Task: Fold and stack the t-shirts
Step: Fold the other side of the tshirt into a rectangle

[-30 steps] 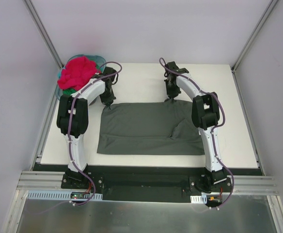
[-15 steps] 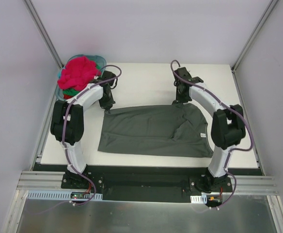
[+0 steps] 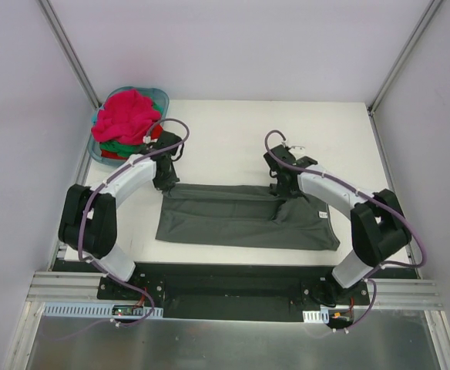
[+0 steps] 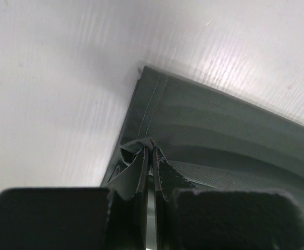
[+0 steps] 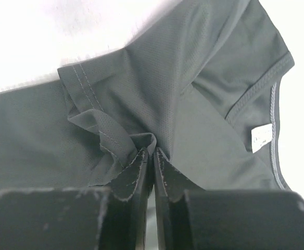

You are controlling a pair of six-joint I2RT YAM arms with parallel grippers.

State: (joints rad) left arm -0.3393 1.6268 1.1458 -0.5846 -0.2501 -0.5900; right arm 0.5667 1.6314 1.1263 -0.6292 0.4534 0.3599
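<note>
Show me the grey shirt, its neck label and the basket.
grey shirt [image 3: 233, 220]: top view, the flat middle of the cloth.
neck label [image 5: 261, 136]: right wrist view, the middle of the white tag.
basket [image 3: 160, 95]: top view, its teal far rim.

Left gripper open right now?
No, the left gripper is shut on a pinched fold of the grey shirt.

My two arms: white shells with black joints.
My left arm and right arm each carry thin purple cables looping along them. My fingers are matte black blocks with rough, pitted edges.
</note>
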